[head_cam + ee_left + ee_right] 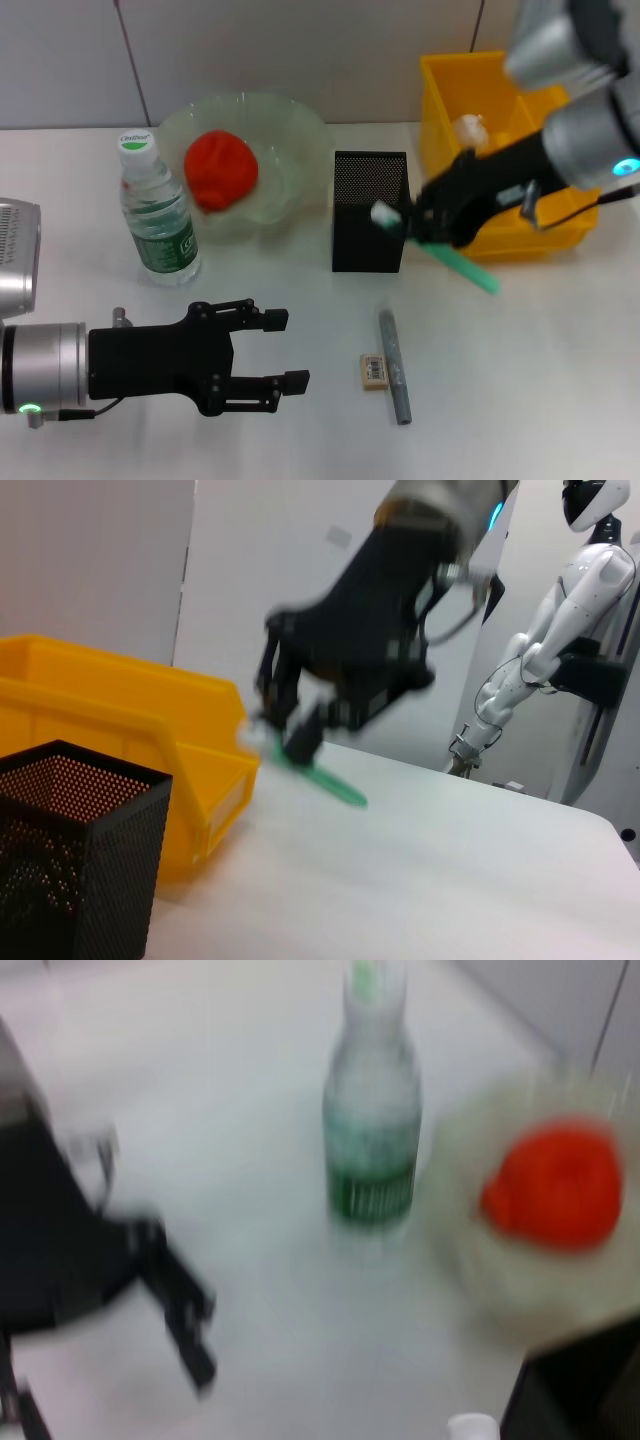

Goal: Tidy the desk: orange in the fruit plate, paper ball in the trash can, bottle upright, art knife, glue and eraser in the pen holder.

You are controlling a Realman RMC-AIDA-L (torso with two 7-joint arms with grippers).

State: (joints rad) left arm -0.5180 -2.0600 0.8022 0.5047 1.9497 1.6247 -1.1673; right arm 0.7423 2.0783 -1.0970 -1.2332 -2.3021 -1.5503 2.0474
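Observation:
The orange [220, 170] lies in the pale-green fruit plate [300, 130]. To its left the bottle [158, 210] stands upright. The paper ball [470, 128] rests in the yellow trash can [440, 110]. My right gripper [415, 220] is shut on a slim green glue stick [462, 265], tilted, with its white tip over the right rim of the black mesh pen holder [368, 210]. On the table in front lie the eraser [373, 370] and a grey pen-like art knife [395, 365]. My left gripper [285, 350] hovers open at the front left, holding nothing.
The left wrist view shows the pen holder [70, 850], the trash can [120, 710] and my right gripper [300, 730] with the green stick [325, 778]; a white humanoid robot [560, 630] stands beyond the table. The right wrist view shows the bottle [372, 1130] and orange [555, 1185].

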